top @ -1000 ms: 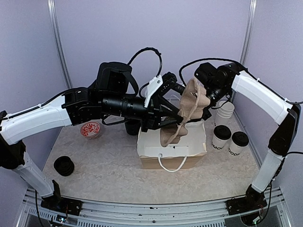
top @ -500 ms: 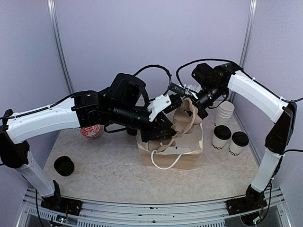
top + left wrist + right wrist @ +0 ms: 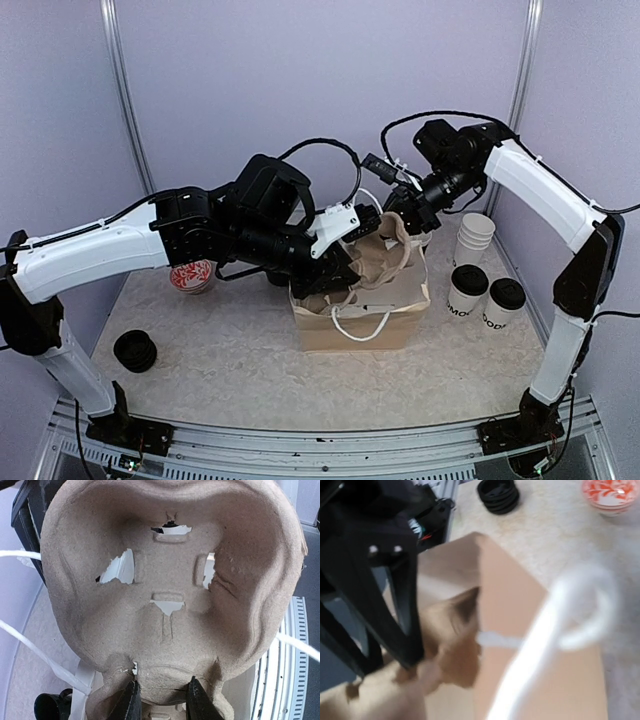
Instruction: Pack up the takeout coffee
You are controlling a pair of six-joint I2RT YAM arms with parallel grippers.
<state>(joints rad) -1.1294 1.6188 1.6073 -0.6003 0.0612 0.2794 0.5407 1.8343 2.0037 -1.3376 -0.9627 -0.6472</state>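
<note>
Speckled beige tabletop (image 3: 220, 340) fills the floor of a lilac-walled booth. The two takeout coffee cups (image 3: 467, 291) (image 3: 503, 303), white with black lids and black lettering, stand upright side by side near the right edge. They sit just to the right of the brown paper bag (image 3: 360, 330), and neither gripper is touching them. Both sets of jaws are up and to the left, over the bag, well apart from the cups.

A stack of lidless white cups (image 3: 477, 232) stands just behind the coffees. The bag stands open in the middle of the table, and a white cord handle (image 3: 358, 322) hangs over its front.

A moulded pulp cup carrier (image 3: 170, 580) sits tilted in the bag's mouth with its upper part sticking out. The left gripper (image 3: 162, 702) has its jaws set narrow, pinching the carrier's narrow middle between its two black fingers (image 3: 131, 702).

The right gripper (image 3: 400, 212) hangs just above the carrier's top edge. Its wrist view is smeared, so I cannot tell how its jaws stand or whether they touch anything.

On the left of the table sit a red-and-white patterned bowl (image 3: 192, 274) and, nearer the front, a stack of black lids (image 3: 135, 350).
</note>
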